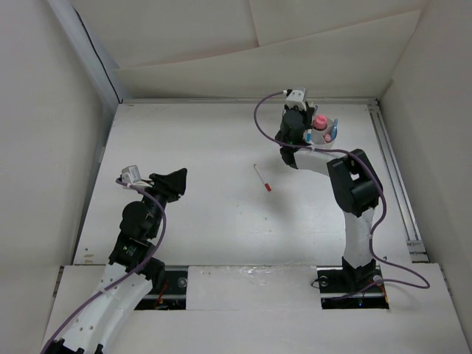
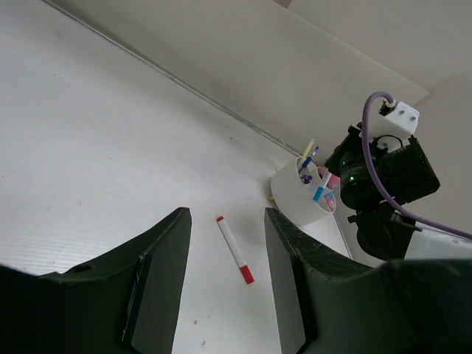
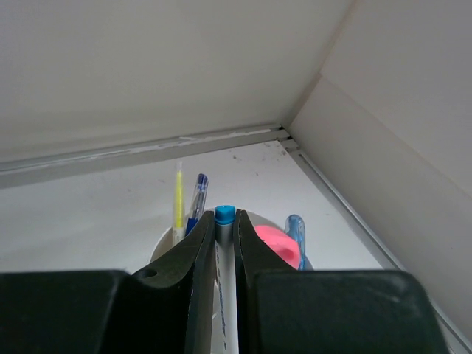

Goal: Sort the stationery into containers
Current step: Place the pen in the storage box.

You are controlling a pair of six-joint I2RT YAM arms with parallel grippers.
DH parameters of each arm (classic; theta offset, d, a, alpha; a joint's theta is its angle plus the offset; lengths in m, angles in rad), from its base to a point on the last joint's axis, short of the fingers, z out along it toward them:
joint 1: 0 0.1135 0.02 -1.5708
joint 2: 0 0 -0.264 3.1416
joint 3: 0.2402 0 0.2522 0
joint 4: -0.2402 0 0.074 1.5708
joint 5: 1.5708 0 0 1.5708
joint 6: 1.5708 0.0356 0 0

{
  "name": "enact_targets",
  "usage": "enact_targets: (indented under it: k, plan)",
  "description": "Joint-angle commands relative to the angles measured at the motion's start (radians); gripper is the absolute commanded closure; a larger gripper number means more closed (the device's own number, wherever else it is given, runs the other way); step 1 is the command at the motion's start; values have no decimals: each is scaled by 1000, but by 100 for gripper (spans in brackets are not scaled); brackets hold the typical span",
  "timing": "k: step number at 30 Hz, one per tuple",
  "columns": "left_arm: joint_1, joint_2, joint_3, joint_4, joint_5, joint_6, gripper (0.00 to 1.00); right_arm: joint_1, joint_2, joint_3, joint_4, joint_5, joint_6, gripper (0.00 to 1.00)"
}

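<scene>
The round white tub [image 1: 325, 133] stands at the table's far right and shows in the left wrist view [image 2: 295, 198]. It holds a yellow pen [image 3: 178, 203], a blue pen [image 3: 198, 198], a pink-capped glue stick [image 3: 279, 244] and a blue piece [image 3: 296, 230]. My right gripper [image 1: 297, 125] is over the tub, shut on a white pen with a blue cap [image 3: 225, 254]. A white pen with a red cap [image 1: 262, 178] lies on the table's middle, also in the left wrist view [image 2: 234, 249]. My left gripper [image 1: 175, 179] is open and empty, well left of that pen.
White walls close in the table on the left, back and right. A metal rail [image 1: 392, 169] runs along the right edge. The right arm's purple cable [image 1: 259, 118] loops out beside the tub.
</scene>
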Motion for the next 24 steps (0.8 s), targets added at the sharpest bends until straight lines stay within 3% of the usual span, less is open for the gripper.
enact_targets:
  k: [1, 24]
  plan:
    - [-4, -1, 0, 29, -3, 15, 59, 2, -21, 6, 136, 30, -71, 100]
    - [-4, -1, 0, 29, -13, 15, 59, -7, 57, -12, 311, 49, -148, 99]
